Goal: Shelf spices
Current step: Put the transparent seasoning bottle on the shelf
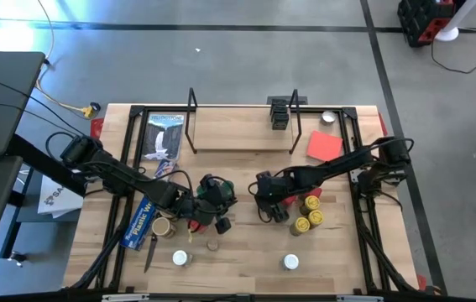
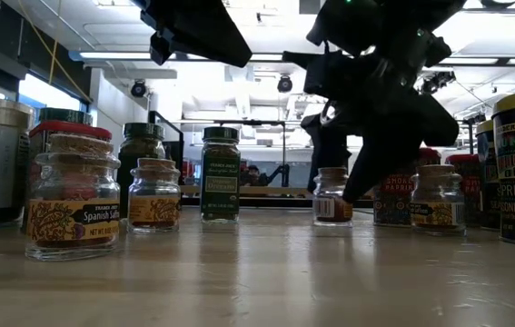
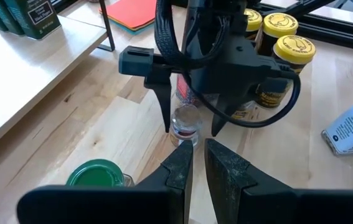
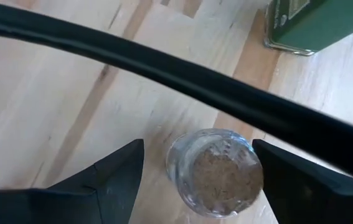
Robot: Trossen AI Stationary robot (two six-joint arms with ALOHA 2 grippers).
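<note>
Right tool (image 4: 198,168), fingers spread wide, straddles a small cork-topped glass jar (image 4: 216,171) that stands upright on the worktop (image 1: 238,252) between the two fingers; no contact with the glass is visible, so the jar is judged not yet gripped. Left tool (image 3: 198,155), fingers pressed nearly together and empty, hangs just short of the same jar, facing the right tool. Beside the left tool stands a green-lidded jar (image 3: 95,174); beyond the right tool stand three yellow-lidded jars (image 1: 309,211). The shelf (image 1: 242,130) lies well beyond both tools, toward the worktop's far edge, and carries only a few dark green tins (image 1: 279,113) at one end; the rest of its board is bare. Other spices remain on the worktop on the near side of the tools, among them two white-lidded jars (image 1: 290,262) and, in the low view, a Spanish saffron jar (image 2: 74,195). Progress is judged early: a few items shelved, most left.
</note>
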